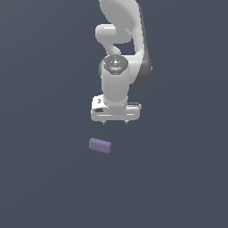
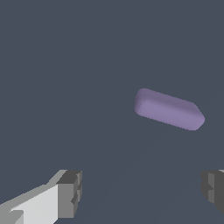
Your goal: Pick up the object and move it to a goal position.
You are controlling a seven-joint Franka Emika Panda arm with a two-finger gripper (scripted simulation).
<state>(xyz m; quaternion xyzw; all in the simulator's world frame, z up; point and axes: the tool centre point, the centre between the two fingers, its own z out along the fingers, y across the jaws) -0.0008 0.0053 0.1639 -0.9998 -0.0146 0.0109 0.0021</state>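
The object is a small matte purple oblong block point(image 1: 99, 145) with rounded edges, lying on the dark grey floor. It also shows in the wrist view point(image 2: 169, 109), slightly slanted. My white gripper point(image 1: 115, 121) hangs on the white arm and sits just behind the block in the exterior view, a little toward that view's right, apart from it. Only two short fingertips point(image 1: 104, 121) show below the hand there. In the wrist view the gripper point(image 2: 142, 192) is open and empty, with its grey fingertips point(image 2: 70, 192) wide apart and the block beyond them, not between them.
The dark grey floor point(image 1: 44, 178) spreads flat around the block. The white arm point(image 1: 116, 53) rises behind the gripper. No goal marker shows in either view.
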